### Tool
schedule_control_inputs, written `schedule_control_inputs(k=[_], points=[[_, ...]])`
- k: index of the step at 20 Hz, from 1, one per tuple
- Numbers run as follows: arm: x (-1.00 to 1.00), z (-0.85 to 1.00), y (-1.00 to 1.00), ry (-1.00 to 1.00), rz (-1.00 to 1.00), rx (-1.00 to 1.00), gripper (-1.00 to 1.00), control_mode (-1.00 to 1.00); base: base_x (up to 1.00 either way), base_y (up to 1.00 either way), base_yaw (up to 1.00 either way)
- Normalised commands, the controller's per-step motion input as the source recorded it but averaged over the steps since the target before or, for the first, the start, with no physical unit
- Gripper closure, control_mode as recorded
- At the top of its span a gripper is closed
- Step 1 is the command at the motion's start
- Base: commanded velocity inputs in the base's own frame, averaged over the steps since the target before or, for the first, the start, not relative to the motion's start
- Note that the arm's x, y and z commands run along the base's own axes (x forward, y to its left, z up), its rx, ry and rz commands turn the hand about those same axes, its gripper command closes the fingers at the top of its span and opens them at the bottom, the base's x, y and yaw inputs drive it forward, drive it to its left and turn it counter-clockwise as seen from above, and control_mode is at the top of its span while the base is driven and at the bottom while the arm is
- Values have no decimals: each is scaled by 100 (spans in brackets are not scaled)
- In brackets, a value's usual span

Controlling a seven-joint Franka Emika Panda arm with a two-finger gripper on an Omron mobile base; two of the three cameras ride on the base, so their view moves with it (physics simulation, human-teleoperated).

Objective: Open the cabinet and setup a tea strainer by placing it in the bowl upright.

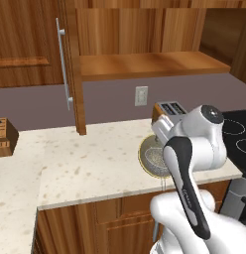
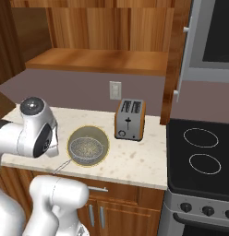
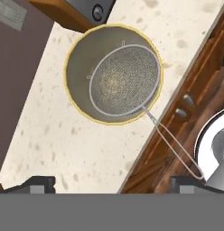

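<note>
The tea strainer (image 3: 124, 81) sits upright inside the bowl (image 3: 80, 76), its thin wire handle running out over the rim and past the tabletop (image 3: 64, 144) edge. From the right base view the bowl (image 2: 101, 140) stands on the tabletop (image 2: 135, 159) just left of the toaster (image 2: 129, 119), strainer (image 2: 87, 148) resting in it. The arm is folded over at the front of the tabletop, hand pointing down at the bowl from above. The jaws (image 3: 113, 182) stand wide apart, holding nothing, one dark tip at each lower corner of the hand view, clear of the strainer. In the left base view, the arm's white elbow covers part of the bowl (image 1: 145, 149). Behind, the cabinet (image 1: 145, 64) stands with its door (image 1: 70, 64) swung open, a bare wooden shelf (image 1: 154, 63) showing inside.
</note>
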Motion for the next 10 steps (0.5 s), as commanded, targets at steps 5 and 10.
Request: schedule_control_inputs(k=[5,10], points=[[45,20,-5,-3,5,1,-100,-100,0,0,0],[44,4,-20,0,3,0,-100,-100,0,0,0]])
